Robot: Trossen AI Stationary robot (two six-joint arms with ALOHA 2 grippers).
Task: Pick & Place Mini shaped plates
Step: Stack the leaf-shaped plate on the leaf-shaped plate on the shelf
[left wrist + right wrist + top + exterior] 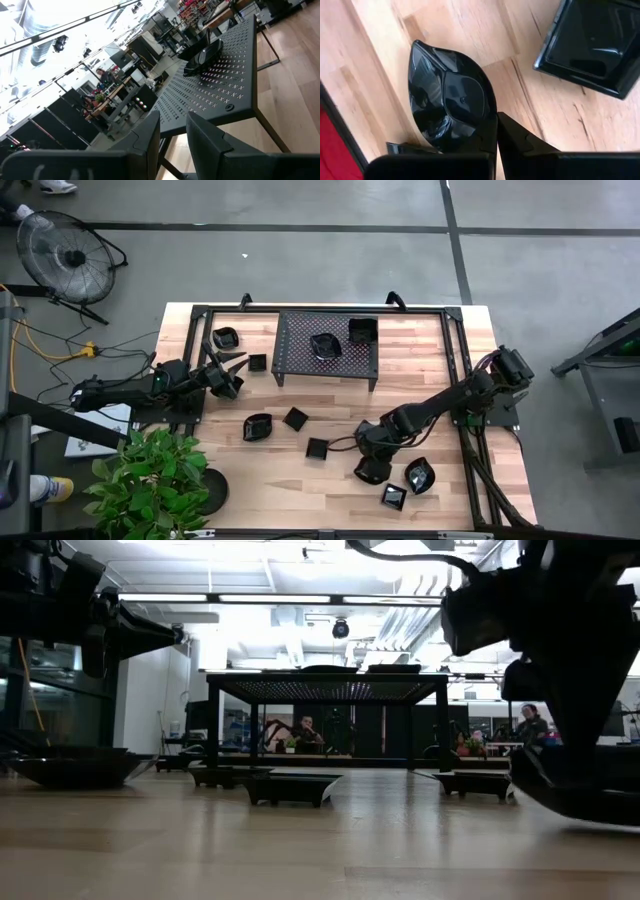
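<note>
right tool (496,131) is clamped on the leaf-shaped plate's (451,97) rim, pointed end facing away, low over the tabletop (520,75)

1. Black mesh rack (330,688) on four legs, centre, with two low dark shapes on top.
2. Small black plates on the wooden table (300,850): one far left (75,766), one centre (292,787), one right (478,783).
3. Dark arm parts at upper left and right.
4. Seated people in the room behind.
</note>
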